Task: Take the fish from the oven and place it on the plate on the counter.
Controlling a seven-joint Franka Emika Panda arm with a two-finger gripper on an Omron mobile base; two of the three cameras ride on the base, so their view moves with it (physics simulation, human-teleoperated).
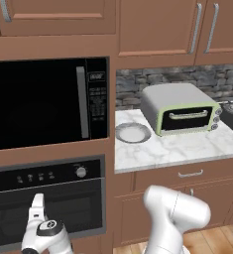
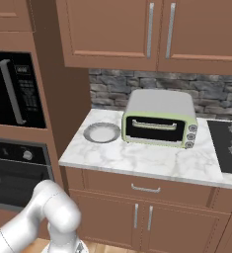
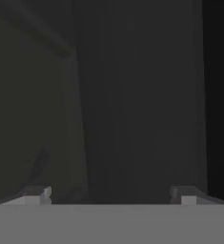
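The oven sits low in the wall under the microwave, with its black knob strip above a dark glass door that looks shut. No fish is visible; it is hidden. My gripper is held right in front of the oven door, pointing at it. In the hand view the gripper is open, its fingertips wide apart with only dark glass ahead. The round grey-rimmed plate lies bare on the marble counter, left of the toaster oven.
A large black microwave hangs above the oven. A pale-green toaster oven stands on the counter beside the plate, and a black cooktop lies at the right. Wooden cabinets hang overhead.
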